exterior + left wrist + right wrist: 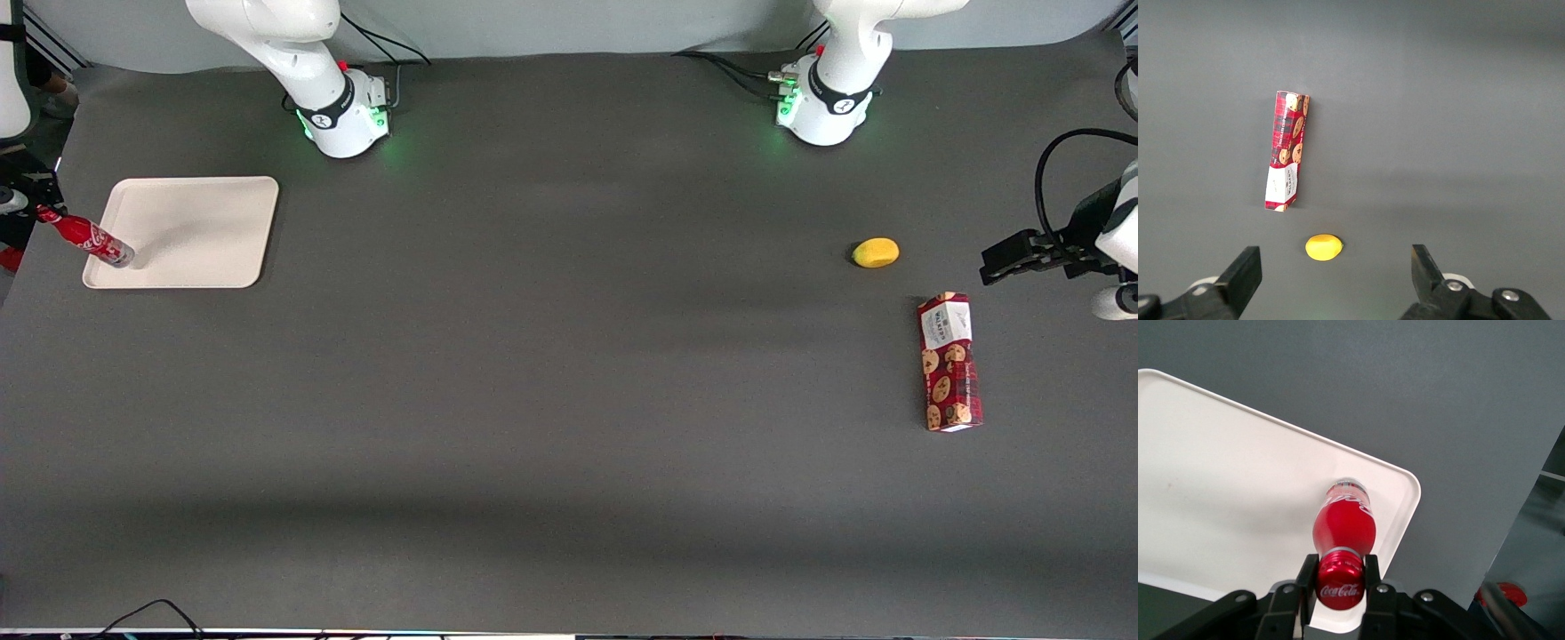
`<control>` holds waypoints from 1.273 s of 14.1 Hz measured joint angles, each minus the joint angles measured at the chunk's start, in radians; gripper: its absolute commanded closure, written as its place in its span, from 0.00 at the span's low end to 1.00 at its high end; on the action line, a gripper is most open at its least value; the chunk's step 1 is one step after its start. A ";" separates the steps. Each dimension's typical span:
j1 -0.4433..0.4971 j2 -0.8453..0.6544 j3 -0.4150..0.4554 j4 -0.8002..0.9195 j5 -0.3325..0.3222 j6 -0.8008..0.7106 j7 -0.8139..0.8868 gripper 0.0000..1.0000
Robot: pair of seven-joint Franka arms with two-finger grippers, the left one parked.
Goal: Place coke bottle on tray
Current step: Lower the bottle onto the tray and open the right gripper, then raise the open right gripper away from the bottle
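Note:
The coke bottle [87,238] is a slim red bottle with a red cap and white lettering. It hangs tilted, its clear base over the cream-white tray [204,213] near the tray's corner nearest the front camera at the working arm's end. My right gripper [37,212] is shut on the bottle's cap at the table's edge. In the right wrist view the fingers [1307,579] clamp the cap of the bottle [1343,528], and the tray [1225,493] lies under it. I cannot tell whether the base touches the tray.
A yellow lemon-like fruit [876,252] and a red cookie box [949,363] lie toward the parked arm's end of the table. Both also show in the left wrist view, the fruit [1323,247] and the box [1287,151]. The table edge runs just beside the tray.

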 measured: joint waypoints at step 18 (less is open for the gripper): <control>-0.009 -0.050 0.291 0.374 0.136 -0.569 0.077 0.00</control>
